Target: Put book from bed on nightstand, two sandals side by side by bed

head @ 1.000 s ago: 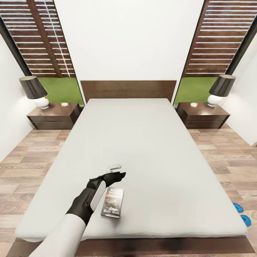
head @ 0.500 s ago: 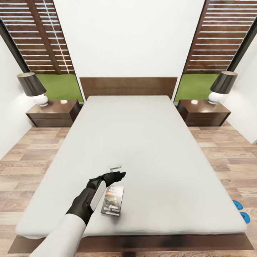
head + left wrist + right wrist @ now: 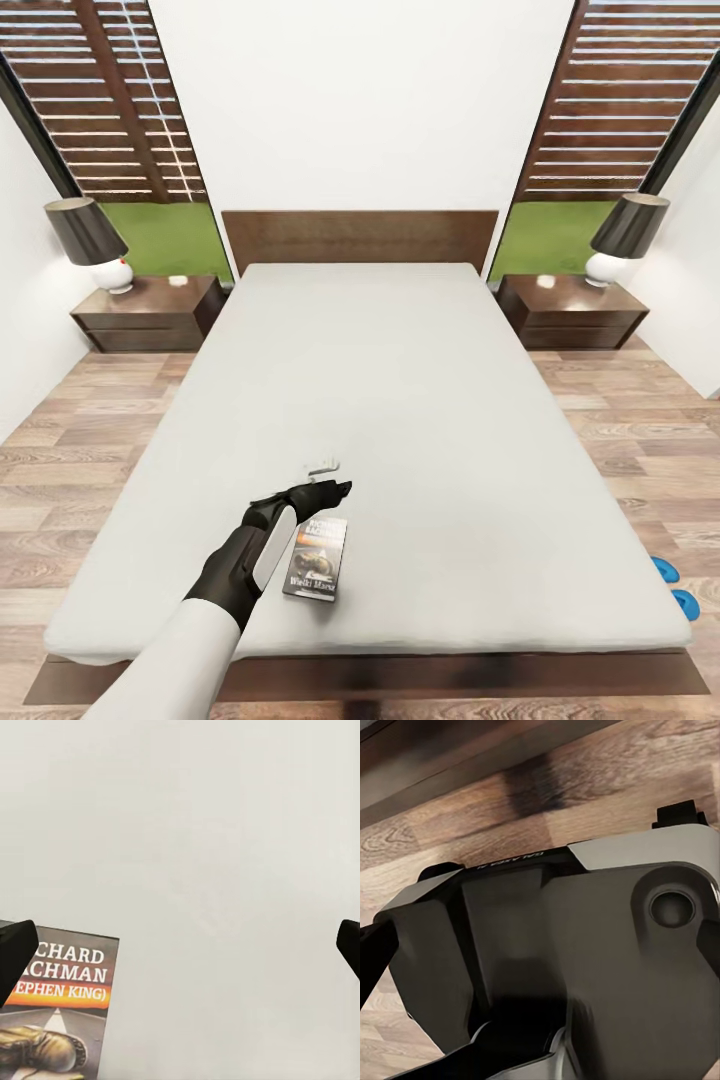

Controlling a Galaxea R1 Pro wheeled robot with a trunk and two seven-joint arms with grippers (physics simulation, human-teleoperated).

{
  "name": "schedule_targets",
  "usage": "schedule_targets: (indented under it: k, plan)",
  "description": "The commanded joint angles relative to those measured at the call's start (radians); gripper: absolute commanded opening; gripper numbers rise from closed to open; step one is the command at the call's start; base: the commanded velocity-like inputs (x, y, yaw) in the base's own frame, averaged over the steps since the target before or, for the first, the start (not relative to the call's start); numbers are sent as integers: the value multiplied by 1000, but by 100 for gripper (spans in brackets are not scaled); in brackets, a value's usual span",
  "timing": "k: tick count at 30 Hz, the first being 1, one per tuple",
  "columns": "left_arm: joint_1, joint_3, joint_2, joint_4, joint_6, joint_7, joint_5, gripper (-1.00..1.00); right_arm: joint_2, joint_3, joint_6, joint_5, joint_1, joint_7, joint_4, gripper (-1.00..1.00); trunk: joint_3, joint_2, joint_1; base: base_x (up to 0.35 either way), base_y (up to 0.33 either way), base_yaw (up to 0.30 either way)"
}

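Note:
The book [image 3: 316, 558], a dark paperback with white lettering and an orange band, lies flat on the pale mattress of the bed [image 3: 420, 400] near its foot edge. My left gripper [image 3: 335, 490] hovers over the mattress just beyond the book's far end. In the left wrist view the book [image 3: 64, 1012] lies beside one fingertip, and the left gripper [image 3: 180, 945] is open with bare mattress and the book's corner between its fingers. Two blue sandals [image 3: 664, 570] [image 3: 685, 604] lie on the floor by the bed's right foot corner. My right gripper [image 3: 540, 952] looks open, with nothing between its fingers.
A dark nightstand [image 3: 150, 312] with a lamp [image 3: 92, 240] stands left of the headboard, and another nightstand [image 3: 575, 310] with a lamp [image 3: 622, 238] stands right. A small white part of my left gripper shows over the mattress. Wood floor runs along both sides.
The whole head view has shifted slightly, so the camera moved and more of the bed's foot frame shows. The left arm keeps its pose by the book, which lies where it was.

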Motion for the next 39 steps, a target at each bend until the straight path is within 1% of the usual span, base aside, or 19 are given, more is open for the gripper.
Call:
schedule_targets:
  k: [1, 6, 39]
  plan:
    - [0, 0, 0, -2, 5, 0, 3, 100, -1, -5, 2, -3, -1, 4, 3, 100, -1, -1, 0, 0, 0, 0]
    - [0, 0, 0, -2, 5, 0, 3, 100, -1, -5, 2, -3, -1, 4, 3, 100, -1, -1, 0, 0, 0, 0]
    - [0, -1, 0, -2, 5, 0, 3, 100, -1, -5, 2, -3, -1, 4, 3, 100, -105, -232, 127, 0, 0, 0]
